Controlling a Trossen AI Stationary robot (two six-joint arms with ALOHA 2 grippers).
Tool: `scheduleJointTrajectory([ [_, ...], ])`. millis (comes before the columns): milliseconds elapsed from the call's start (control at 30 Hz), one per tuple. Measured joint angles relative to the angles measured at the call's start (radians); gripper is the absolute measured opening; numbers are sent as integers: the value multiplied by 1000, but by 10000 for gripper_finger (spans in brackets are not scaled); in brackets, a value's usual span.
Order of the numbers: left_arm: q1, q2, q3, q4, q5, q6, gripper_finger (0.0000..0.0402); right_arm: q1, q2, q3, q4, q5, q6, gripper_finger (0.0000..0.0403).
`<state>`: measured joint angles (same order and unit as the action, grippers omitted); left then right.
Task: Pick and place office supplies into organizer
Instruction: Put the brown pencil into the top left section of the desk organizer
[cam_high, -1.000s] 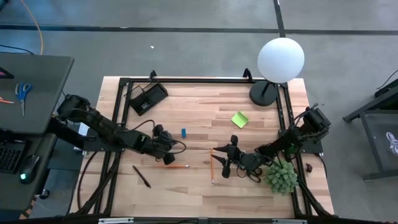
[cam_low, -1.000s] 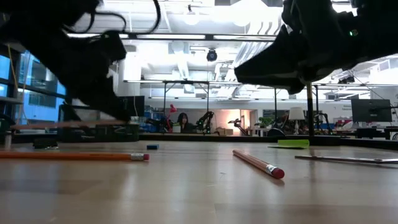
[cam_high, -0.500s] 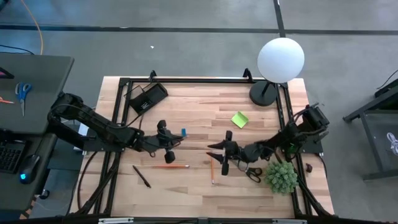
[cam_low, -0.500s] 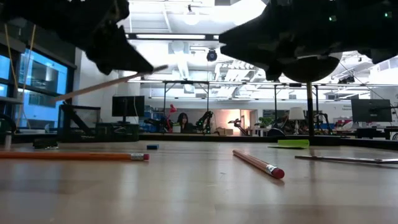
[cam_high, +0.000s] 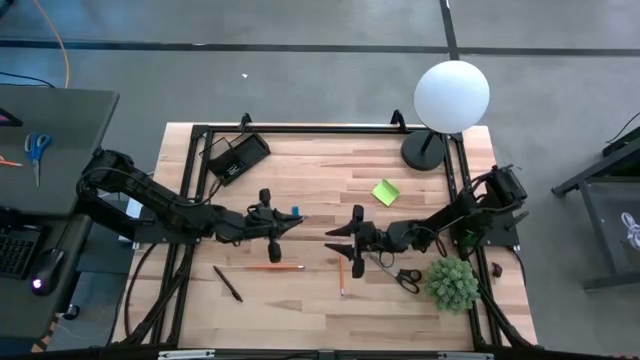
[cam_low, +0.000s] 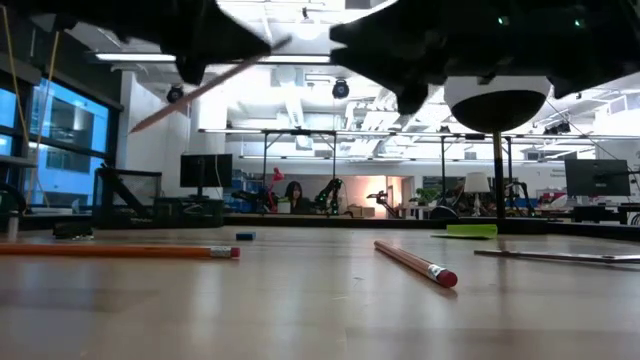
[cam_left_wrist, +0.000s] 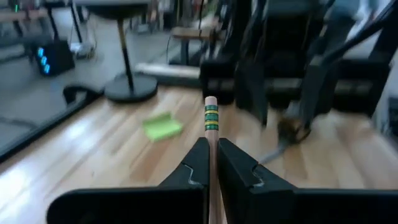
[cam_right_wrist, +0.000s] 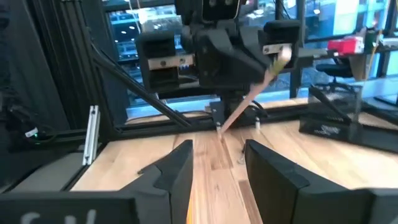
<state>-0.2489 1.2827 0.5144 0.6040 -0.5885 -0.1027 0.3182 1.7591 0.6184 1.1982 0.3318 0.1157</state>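
Left gripper (cam_high: 284, 224) lifts a wooden pencil (cam_left_wrist: 211, 127) above the bench (cam_high: 320, 170).
Its fingers (cam_left_wrist: 196, 163) are clamped on the pencil, which slants in the air. The right gripper (cam_high: 340, 238) hovers just across from it, fingers (cam_right_wrist: 177, 163) apart and empty. An orange pencil (cam_high: 272, 267), black pen (cam_high: 227, 283) and scissors (cam_high: 400, 277) lie on the bench; the organizer (cam_high: 236, 157) sits at the far left corner.

Seen from directly overhead, the whole table (cam_high: 320, 190) and both arms; a second camera sits at tabletop level, looking across into the room. Wrist cameras face each other, each catching the wooden pencil (cam_left_wrist: 211, 134).
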Motion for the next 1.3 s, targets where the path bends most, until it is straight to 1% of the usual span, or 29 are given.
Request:
scheduleJointTrajectory([
  [100, 0, 0, 0, 124, 40, 54, 0, -11, 33, 36, 4, -8, -17, 137],
  [167, 0, 6, 1, 201, 85, 75, 0, -21, 71, 70, 4, -13, -19, 137],
  [300, 0, 7, 1, 272, 157, 96, 0, -48, 157, 146, 36, -53, -20, 137],
  [400, 0, 7, 1, 276, 162, 99, 0, -70, 207, 205, 54, -100, -20, 137],
  [500, 0, 7, 1, 280, 166, 99, 0, -89, 240, 255, 55, -129, -15, 137],
  [600, 0, 7, 1, 281, 192, 108, 0, -103, 258, 292, 46, -150, -14, 137],
  [700, 0, 7, 1, 288, 214, 126, 0, -111, 258, 316, 14, -155, -13, 137],
  [967, 0, 7, 1, 293, 278, 150, 0, -111, 258, 352, -8, -156, -17, 137],
  [1133, 0, 10, 1, 298, 330, 151, 0, -111, 258, 358, -34, -156, 8, 137],
  [1300, 0, 39, 0, 330, 372, 151, 0, -101, 258, 358, -53, -153, 14, 137],
])
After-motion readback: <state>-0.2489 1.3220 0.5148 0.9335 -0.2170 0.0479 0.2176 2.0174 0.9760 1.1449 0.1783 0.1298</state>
